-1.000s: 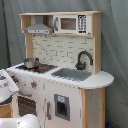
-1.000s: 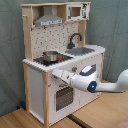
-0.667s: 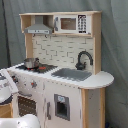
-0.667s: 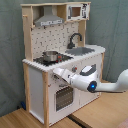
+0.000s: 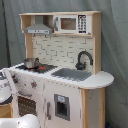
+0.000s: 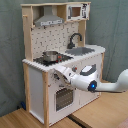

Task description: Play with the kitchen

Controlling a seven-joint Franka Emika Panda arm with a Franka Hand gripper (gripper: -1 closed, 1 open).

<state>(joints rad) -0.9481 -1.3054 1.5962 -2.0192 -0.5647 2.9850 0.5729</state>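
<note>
The kitchen (image 5: 65, 95) (image 6: 37, 85) is a tall toy of white panels and light wood. On its stovetop stands a steel pot (image 5: 31, 63) (image 6: 50, 56), with the range hood (image 5: 39, 27) (image 6: 47, 20) above it. A black faucet (image 5: 84, 59) (image 6: 75, 39) curves over the grey sink (image 5: 72, 74) (image 6: 82, 50), and the microwave (image 5: 72, 23) (image 6: 77, 11) sits on top. My gripper (image 6: 61, 72) is at the front panel just under the stovetop, above the oven door (image 6: 62, 97). In the first exterior view only my white arm (image 5: 7, 86) shows, at the left edge.
A grey-green curtain (image 6: 115, 30) hangs behind the kitchen. The kitchen stands on a wooden surface (image 6: 100, 112). My white arm (image 6: 112, 86) reaches in from the second exterior view's right, across the cabinet front below the sink.
</note>
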